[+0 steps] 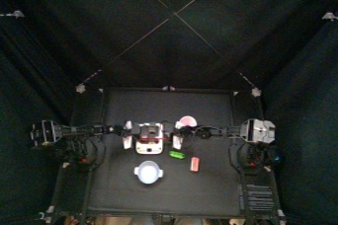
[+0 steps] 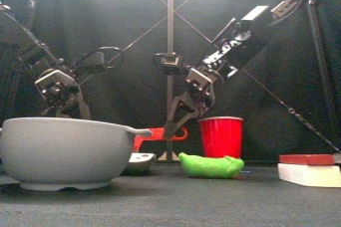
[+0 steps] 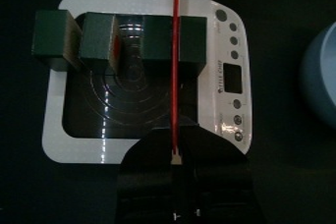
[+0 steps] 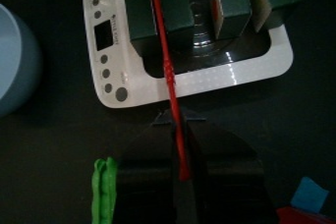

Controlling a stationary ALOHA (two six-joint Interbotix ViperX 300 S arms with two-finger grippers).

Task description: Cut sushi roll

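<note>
Grey bowl [image 2: 70, 151] nearest, contents hidden; red cup [image 2: 221, 136] behind; each hand's grip state: cannot tell.

Bare table [image 1: 119, 185] lies open left of the bowl [image 1: 149, 174], while a green thing and a small block [image 1: 192, 163], apparently, crowd its right.

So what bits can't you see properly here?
- Top view: the sushi roll on the scale is too small to count its pieces.
- Front view: the bowl hides the scale and the sushi roll.
- Left wrist view: the thin red thing shows only edge-on, so what it is cannot be told.
- Right wrist view: the green thing is cut off by the bottom edge.
</note>
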